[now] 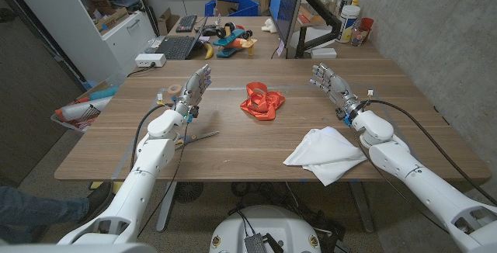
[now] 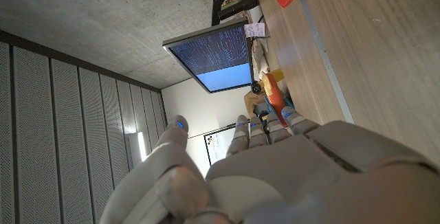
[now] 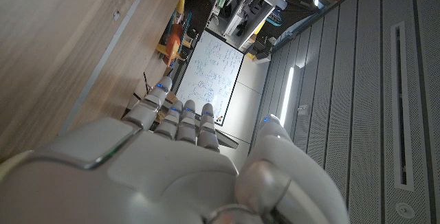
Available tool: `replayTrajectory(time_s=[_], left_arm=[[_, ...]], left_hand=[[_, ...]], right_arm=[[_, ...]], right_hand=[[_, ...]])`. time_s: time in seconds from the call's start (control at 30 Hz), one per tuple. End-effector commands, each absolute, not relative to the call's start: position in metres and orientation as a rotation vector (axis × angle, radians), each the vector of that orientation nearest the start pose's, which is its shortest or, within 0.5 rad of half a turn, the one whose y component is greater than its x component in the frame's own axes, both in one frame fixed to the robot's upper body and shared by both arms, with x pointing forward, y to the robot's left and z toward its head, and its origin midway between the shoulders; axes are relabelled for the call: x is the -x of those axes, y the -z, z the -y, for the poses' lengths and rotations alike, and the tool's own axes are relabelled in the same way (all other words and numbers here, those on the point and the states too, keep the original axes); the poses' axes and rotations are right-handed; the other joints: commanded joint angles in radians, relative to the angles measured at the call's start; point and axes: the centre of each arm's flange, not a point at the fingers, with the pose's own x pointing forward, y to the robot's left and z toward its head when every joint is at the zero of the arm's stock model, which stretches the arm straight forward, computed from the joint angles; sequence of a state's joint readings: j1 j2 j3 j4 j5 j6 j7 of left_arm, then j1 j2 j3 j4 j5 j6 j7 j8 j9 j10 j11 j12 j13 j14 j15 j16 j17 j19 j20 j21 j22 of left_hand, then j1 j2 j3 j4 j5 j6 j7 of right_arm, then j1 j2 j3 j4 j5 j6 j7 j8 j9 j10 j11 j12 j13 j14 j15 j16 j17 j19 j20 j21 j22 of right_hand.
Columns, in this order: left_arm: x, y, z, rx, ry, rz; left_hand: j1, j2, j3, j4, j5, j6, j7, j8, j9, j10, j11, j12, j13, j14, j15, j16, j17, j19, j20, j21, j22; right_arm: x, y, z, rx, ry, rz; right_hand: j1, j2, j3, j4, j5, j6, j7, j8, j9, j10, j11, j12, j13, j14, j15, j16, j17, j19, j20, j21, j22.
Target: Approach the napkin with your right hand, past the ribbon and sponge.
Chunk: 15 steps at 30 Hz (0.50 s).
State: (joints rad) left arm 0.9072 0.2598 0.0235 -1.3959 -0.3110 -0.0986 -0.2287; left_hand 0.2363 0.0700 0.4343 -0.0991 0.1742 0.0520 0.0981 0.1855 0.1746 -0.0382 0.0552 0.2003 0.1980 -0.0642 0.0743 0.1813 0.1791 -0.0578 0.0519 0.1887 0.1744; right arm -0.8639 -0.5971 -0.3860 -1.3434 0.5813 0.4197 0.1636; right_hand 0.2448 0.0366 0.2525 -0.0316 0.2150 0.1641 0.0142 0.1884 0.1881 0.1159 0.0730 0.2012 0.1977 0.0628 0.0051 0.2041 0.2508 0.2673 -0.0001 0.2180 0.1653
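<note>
A lab or office: monitor, laptop, storage shelves, concrete wall.

Evenly lit from overhead, bright, no harsh glare. Soft, short shadows under the napkin and ribbon on the table. Head view sharp, slightly bowed at the edges. Wrist views soft up close; wall light strip blown out.
</note>
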Motion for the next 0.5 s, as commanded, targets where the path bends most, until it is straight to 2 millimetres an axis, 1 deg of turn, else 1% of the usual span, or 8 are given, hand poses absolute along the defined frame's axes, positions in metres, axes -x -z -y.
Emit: replayTrajectory(time_s=[0.03, 0.1, 0.17, 0.5], left_arm=[[-0.64, 0.012, -0.293, -0.021, 0.211, 0.595], [-0.64, 0.011, -0.292, -0.024, 0.211, 0.595], [-0.64, 0.011, -0.291, -0.025, 0.211, 0.594], [-0.636, 0.009, -0.289, -0.042, 0.21, 0.589]], left_hand=[[0.005, 0.005, 0.002, -0.006, 0.003, 0.01, 0.003, 0.005, 0.005, 0.004, 0.0, 0.01, 0.001, 0.004, 0.011, 0.006, 0.002, 0.0, 0.008, 0.005, 0.005], [0.005, 0.005, 0.001, -0.006, 0.003, 0.01, 0.003, 0.004, 0.005, 0.003, 0.002, 0.01, 0.001, 0.004, 0.01, 0.006, 0.002, -0.001, 0.008, 0.005, 0.005], [0.005, 0.005, 0.001, -0.006, 0.003, 0.01, 0.002, 0.004, 0.005, 0.003, 0.002, 0.01, 0.001, 0.004, 0.01, 0.006, 0.002, -0.001, 0.009, 0.005, 0.005], [0.005, 0.005, 0.001, -0.007, 0.003, 0.013, 0.002, 0.005, 0.005, 0.003, 0.003, 0.01, 0.001, 0.004, 0.011, 0.006, 0.002, -0.002, 0.01, 0.006, 0.005]], right_arm=[[-0.616, 0.015, 0.294, 0.16, -0.361, 0.755], [-0.615, 0.015, 0.296, 0.161, -0.367, 0.766], [-0.614, 0.016, 0.297, 0.158, -0.365, 0.771], [-0.611, 0.016, 0.304, 0.162, -0.371, 0.796]], right_hand=[[-0.012, -0.019, -0.011, -0.004, 0.004, 0.002, -0.016, 0.002, 0.003, 0.007, -0.006, 0.001, 0.002, 0.016, 0.0, 0.01, -0.002, 0.018, -0.001, 0.0, 0.005], [-0.016, -0.031, -0.018, -0.006, 0.007, 0.006, -0.019, 0.004, 0.003, 0.013, -0.013, 0.004, 0.002, 0.019, -0.005, 0.01, -0.004, 0.028, -0.007, 0.001, 0.005], [-0.019, -0.037, -0.022, -0.007, 0.008, 0.007, -0.02, 0.005, 0.003, 0.015, -0.017, 0.004, 0.002, 0.021, -0.007, 0.011, -0.005, 0.03, -0.007, 0.0, 0.005], [-0.024, -0.049, -0.031, -0.009, 0.014, 0.01, -0.024, 0.007, 0.003, 0.018, -0.018, 0.005, 0.002, 0.029, -0.011, 0.013, -0.008, 0.036, -0.009, -0.002, 0.005]])
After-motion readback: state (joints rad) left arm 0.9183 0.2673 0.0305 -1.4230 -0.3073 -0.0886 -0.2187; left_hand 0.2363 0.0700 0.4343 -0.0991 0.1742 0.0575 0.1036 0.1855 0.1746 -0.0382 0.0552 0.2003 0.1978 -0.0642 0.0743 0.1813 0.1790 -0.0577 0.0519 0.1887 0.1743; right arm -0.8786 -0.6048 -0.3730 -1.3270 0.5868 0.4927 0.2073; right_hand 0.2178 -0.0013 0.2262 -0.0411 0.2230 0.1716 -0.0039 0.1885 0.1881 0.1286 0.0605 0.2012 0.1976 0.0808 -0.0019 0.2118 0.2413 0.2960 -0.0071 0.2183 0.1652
